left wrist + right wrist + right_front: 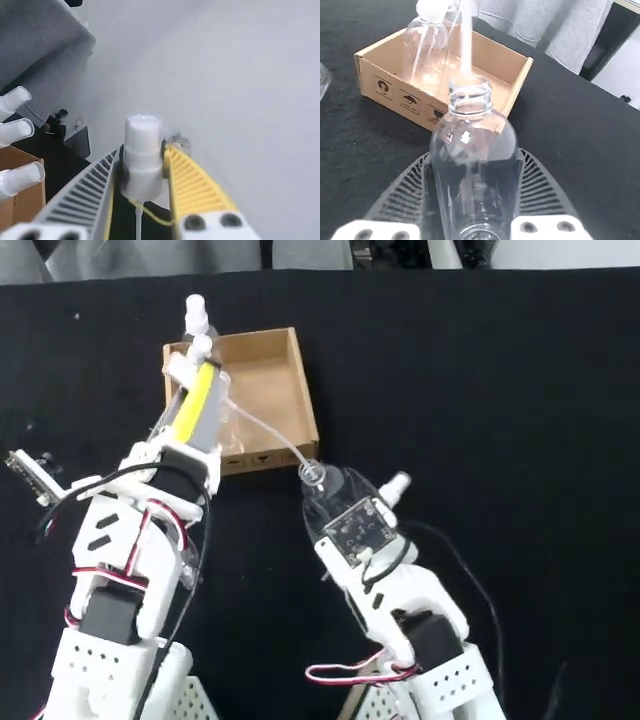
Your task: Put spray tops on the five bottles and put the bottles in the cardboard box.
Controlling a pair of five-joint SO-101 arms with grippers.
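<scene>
Beside the brown cardboard box (308,405), from above, a clear plastic bottle (330,498) is met at its neck by a thin tube (270,435). At the left wrist, a white spray top (143,165) is pinched by the left gripper (142,150). At the right wrist, the bottle is clamped by the right gripper (475,152).

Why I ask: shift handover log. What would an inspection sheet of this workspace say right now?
Surface: black table, flat.
Job's things: cardboard box open; three capped bottles stand in it; an open bottle and a spray top are held, the top's dip tube reaching the open bottle's neck.
Clutter: nothing seen.
Grippers: left gripper shut on the spray top; right gripper shut on the open bottle.
Cables: red, white and black wires along the arms.
Surroundings: grey cloth behind the table.
</scene>
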